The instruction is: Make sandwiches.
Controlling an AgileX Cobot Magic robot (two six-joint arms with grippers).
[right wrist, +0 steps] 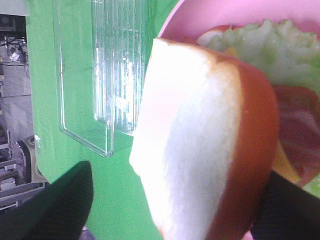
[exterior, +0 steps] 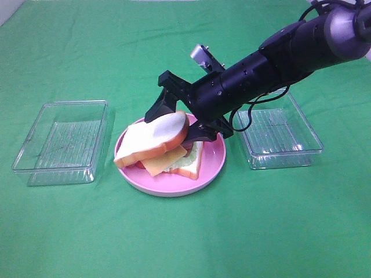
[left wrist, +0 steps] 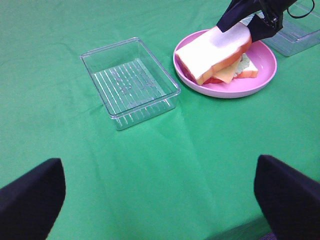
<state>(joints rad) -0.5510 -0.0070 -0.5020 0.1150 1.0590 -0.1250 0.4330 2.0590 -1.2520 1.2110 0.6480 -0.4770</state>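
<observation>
Top bread slice (exterior: 153,139) overhanging pink plate (exterior: 211,168) rim.

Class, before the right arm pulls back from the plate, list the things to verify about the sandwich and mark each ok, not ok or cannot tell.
1. Top bread slice lies flat on the stack: not ok, it is tilted, one edge raised at the right tool.
2. Right tool has let go: cannot tell; its fingers flank the slice.
3. Cheese and lettuce in place on the bottom slice: ok.
4. Stack sits inside the pink plate: ok.
5. Left tool out of the way: ok, open, over bare cloth.
</observation>
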